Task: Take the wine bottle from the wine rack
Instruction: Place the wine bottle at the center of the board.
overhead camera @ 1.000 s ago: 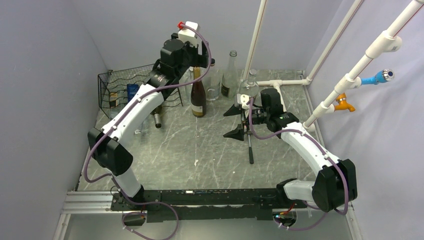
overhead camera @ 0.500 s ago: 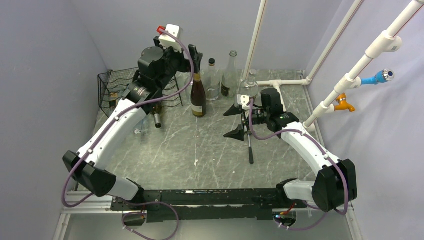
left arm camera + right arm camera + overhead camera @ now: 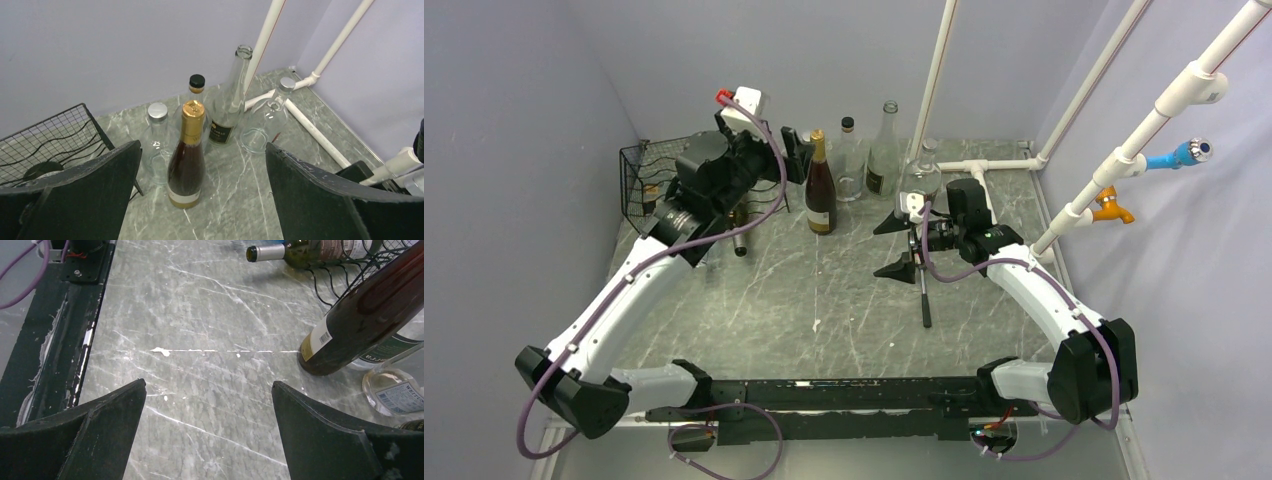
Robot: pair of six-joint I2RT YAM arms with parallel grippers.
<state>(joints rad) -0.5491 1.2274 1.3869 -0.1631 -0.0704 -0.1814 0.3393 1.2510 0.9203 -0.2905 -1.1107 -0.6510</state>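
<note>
dark bottle [image 3: 821,195]: was stood upright near wine rack [image 3: 646,170], still there.
left gripper [image 3: 202,144]: spread wide, nothing gripped.
right gripper [image 3: 208,382]: spread wide, unused.

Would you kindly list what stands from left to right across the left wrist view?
wine rack, silver-capped clear bottle, gold-topped brown bottle, tall open clear bottle, round flask, white pipe

No word can be read in full. In the right wrist view the dark wine bottle [image 3: 360,315] carries a white label with a barcode [image 3: 320,337] near its foot, and the clear bottle [image 3: 385,385] beside it has a white label whose capitals are too blurred to make out. In the left wrist view the tall clear bottle [image 3: 229,100] bears a black label [image 3: 220,133] with lettering too small to read.
</note>
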